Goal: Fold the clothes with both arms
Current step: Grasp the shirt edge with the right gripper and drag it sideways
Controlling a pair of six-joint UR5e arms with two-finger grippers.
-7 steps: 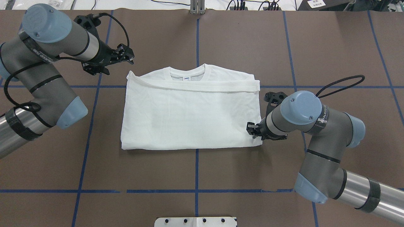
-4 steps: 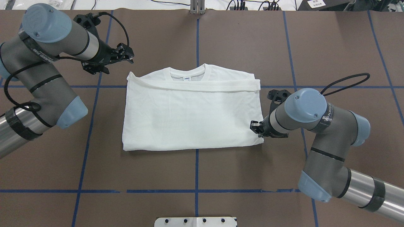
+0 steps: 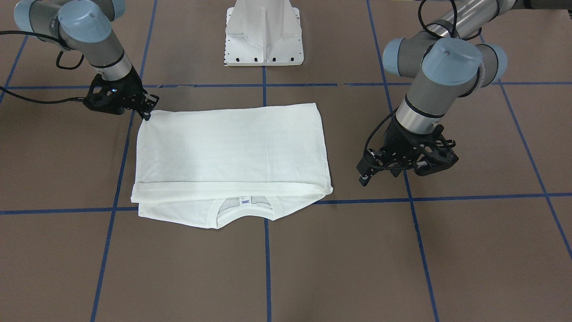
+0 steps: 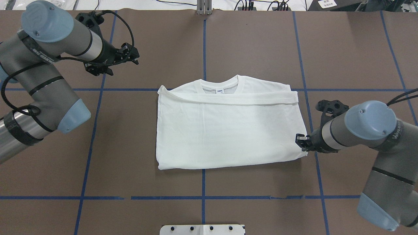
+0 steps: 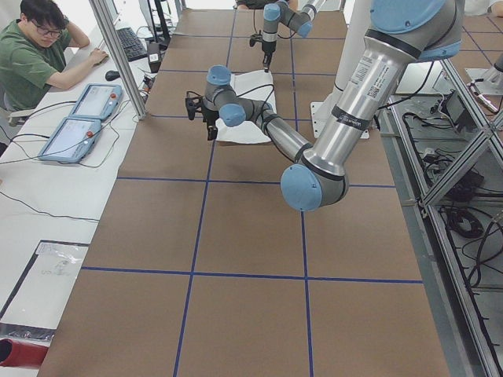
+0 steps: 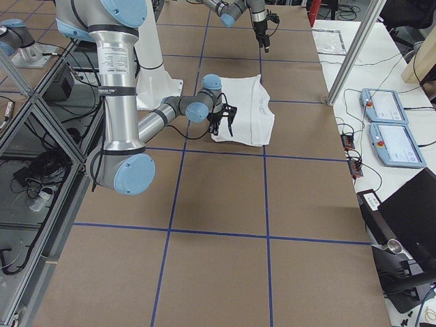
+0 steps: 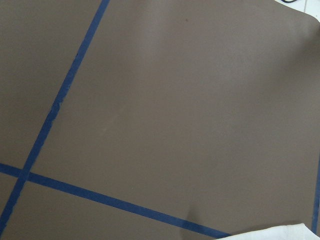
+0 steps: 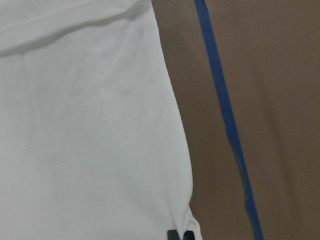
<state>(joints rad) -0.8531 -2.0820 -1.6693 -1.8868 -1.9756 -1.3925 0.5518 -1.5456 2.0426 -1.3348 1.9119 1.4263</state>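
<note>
t-shirt: your white t-shirt (image 4: 228, 130) lies flat on the table (image 4: 254, 49), folded into a rectangle. from overhead, most of it sits on the robot's right of the centre tape line.
collar: the ribbed collar (image 4: 222, 84) points away from the robot. its small neck label (image 4: 220, 91) shows just above the folded-over edge that runs straight across the chest.
right gripper: your right gripper (image 4: 301, 141) is down low at the shirt's near right corner. in the wrist view its black fingertips (image 8: 172, 235) are pinched together on that corner's hem, so it has hold of the cloth.
left gripper: your left gripper (image 4: 133, 56) hangs over bare table, well apart from the shirt and out beyond its far left corner. its fingers stand wide open.
left wrist view: you get brown surface and blue tape lines (image 7: 55, 105), with only a sliver of white cloth at the bottom right.
pedestal base: the white pedestal base (image 3: 263, 36) stands at the robot's edge of the table, between the two arms.
</note>
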